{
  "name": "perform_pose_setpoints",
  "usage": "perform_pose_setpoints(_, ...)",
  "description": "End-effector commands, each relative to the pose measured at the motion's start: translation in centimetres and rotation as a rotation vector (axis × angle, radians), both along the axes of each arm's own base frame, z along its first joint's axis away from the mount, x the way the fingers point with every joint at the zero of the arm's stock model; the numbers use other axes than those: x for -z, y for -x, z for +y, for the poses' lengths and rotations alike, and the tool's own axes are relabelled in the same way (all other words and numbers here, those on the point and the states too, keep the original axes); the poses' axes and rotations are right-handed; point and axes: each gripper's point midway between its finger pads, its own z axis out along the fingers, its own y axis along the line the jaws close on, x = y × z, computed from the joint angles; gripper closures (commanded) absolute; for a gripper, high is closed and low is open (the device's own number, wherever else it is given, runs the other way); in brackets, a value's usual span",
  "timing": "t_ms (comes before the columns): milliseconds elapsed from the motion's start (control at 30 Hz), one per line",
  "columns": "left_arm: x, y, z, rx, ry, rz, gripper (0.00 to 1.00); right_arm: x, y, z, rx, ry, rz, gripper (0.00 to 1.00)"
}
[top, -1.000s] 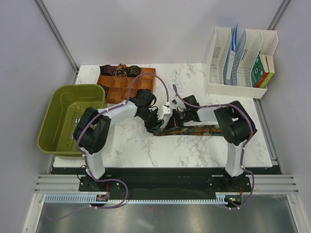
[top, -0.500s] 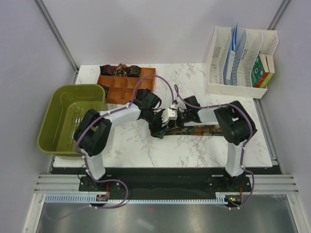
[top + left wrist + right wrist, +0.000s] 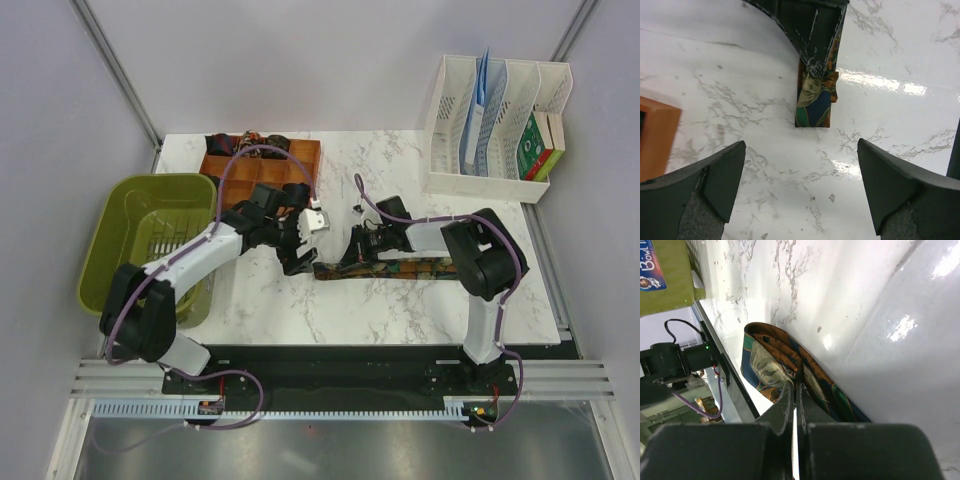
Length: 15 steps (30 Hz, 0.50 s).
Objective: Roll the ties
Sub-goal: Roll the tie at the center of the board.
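A patterned tie (image 3: 400, 267) in orange, green and dark blue lies flat across the marble table (image 3: 400, 310). Its left end (image 3: 813, 102) shows in the left wrist view, just beyond my left gripper (image 3: 800, 165), which is open and empty over bare marble. In the top view that left gripper (image 3: 300, 245) sits a little left of the tie's end. My right gripper (image 3: 796, 386) is shut on a fold of the tie (image 3: 771, 360); in the top view it (image 3: 356, 250) is near the tie's left part. Several rolled ties (image 3: 248, 146) sit in the orange tray (image 3: 300, 165).
A green bin (image 3: 120, 215) stands at the table's left edge, next to the left arm. A white file rack (image 3: 455, 120) with papers and a box stands at the back right. Purple cables run along both arms.
My left gripper has opened wide and drawn back to the left, away from the tie's end. The right gripper has stayed shut on the tie.
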Motion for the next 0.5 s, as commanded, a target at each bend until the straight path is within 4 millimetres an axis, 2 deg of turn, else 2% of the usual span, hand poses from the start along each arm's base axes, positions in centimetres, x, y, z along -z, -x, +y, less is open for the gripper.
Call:
perform_pose_setpoints(0, -3.0, 0.2, -0.2, -0.005, 0.13, -0.072, 0.0, 1.8, -0.6, -1.3, 0.0, 0.127, -0.087, 1.0)
perform_pose_setpoints(67, -1.8, 0.5, -0.1, 0.008, 0.119, -0.031, 0.0, 1.8, -0.6, -1.4, -0.005, 0.126, -0.093, 1.0)
perform_pose_setpoints(100, -0.1, 0.6, -0.2, 0.027, 0.087, 0.009, 0.0, 1.9, -0.6, -1.4, -0.007, 0.131, -0.097, 1.0)
perform_pose_setpoints(133, 0.6, 0.7, -0.2, 0.054, 0.063, 0.005, 0.0, 1.7, -0.8, -1.3, -0.011, 0.129, -0.115, 1.0)
perform_pose_setpoints(233, 2.6, -0.9, -0.4, 0.045, 0.037, -0.07, 0.0, 1.5, -1.1, -1.4, -0.014, 0.13, -0.144, 1.0)
perform_pose_setpoints(300, 3.1, -1.6, -0.7, 0.047, 0.008, -0.139, 0.0, 1.4, -1.2, -1.4, -0.024, 0.137, -0.162, 1.0)
perform_pose_setpoints(400, 3.9, -2.1, -1.7, 0.059, -0.014, -0.129, 0.03, 1.5, -1.2, -1.6, -0.031, 0.149, -0.179, 1.0)
perform_pose_setpoints(433, 3.6, -2.4, -2.3, 0.066, -0.015, -0.133, 0.04, 1.6, -1.2, -1.7, -0.031, 0.153, -0.177, 1.0)
perform_pose_setpoints(467, 4.6, -2.1, -2.3, 0.074, -0.035, -0.103, 0.05, 1.8, -1.3, -1.8, -0.031, 0.163, -0.181, 1.0)
